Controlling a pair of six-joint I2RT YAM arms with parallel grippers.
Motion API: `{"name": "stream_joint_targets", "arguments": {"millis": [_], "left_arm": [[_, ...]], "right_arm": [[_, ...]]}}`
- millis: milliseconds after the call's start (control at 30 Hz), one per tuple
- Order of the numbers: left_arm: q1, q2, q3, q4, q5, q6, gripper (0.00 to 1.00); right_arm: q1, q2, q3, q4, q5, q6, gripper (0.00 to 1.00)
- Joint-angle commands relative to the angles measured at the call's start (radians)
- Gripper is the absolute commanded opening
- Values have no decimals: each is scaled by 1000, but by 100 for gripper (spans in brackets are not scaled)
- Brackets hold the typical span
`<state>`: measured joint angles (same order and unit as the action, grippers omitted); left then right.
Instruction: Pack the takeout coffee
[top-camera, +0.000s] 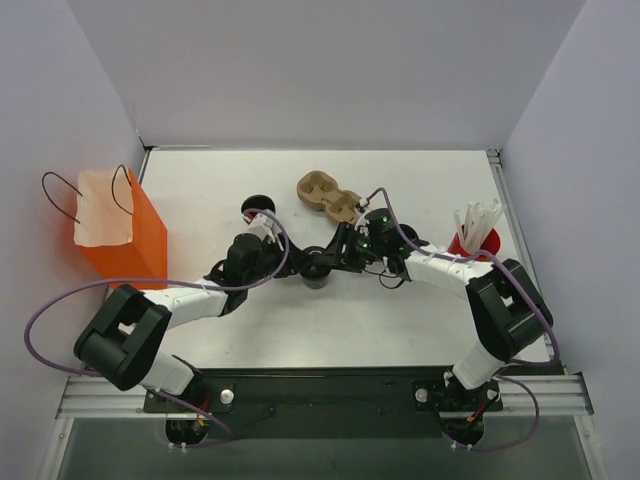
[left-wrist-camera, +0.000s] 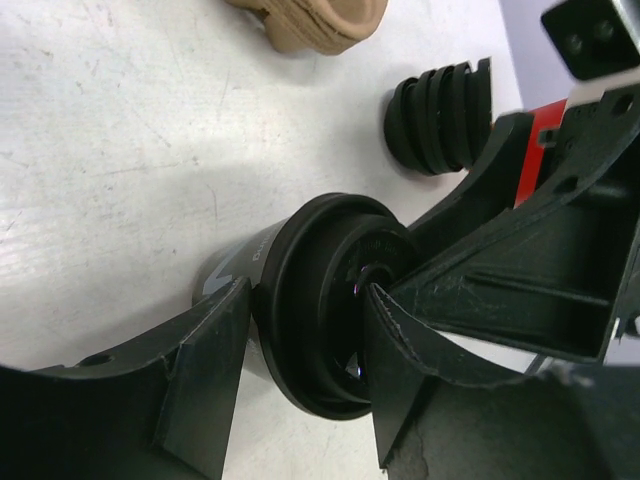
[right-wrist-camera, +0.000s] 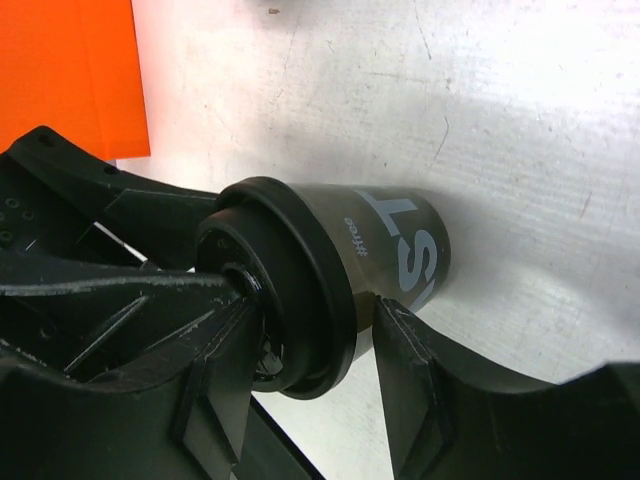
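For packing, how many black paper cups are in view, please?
2: lidded cup between left gripper and right gripper; second cup farther back. Orange paper bag may hide more.

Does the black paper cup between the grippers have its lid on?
On: a round black plastic lid caps the small black paper cup in both wrist views.

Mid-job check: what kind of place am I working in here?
Likely a mock coffee-takeout packing station inside a white-walled test booth: an orange paper bag, a cardboard cup carrier and a stack of black lids are laid out.
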<state>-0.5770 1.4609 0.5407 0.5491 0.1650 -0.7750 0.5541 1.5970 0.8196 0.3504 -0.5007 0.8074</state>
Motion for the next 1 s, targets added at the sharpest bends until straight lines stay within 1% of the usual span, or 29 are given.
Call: {"name": "stream_joint_targets", "arguments": {"millis": [0,67,167,300,333,367,500,667,700,800,967], "left_arm": [[9,-40,54,-403,45,100,60],[20,-74,109,-461,45,126,61],[45,-102,159,-514,57,157,64],[77,-122,231,-546,113,190,65],[98,-131,238,-548,142,195,65],[107,-135,246,-586,152,204,65],[163,-168,251,-623,174,230,64],[235,-186,185,-565,289,214,56],[238,-188,174,-519,306,207,56],[240,-191,127,-451,352,181,55],[238,-197,53,-365,360,140,54]], "right_arm": [[-51,86,102,-269,-39,-161,34],[-63,116,176,-386,-65,-240,33],[-68,147,248,-482,-91,-310,33],[-59,176,298,-531,-125,-352,31],[-53,185,306,-539,-125,-364,31],[-48,192,315,-560,-125,-381,31],[-34,218,380,-603,-170,-451,32],[-13,253,452,-665,-225,-530,32],[-8,261,464,-674,-232,-551,32],[4,276,493,-686,-251,-560,32],[7,290,520,-694,-291,-571,32]]}}
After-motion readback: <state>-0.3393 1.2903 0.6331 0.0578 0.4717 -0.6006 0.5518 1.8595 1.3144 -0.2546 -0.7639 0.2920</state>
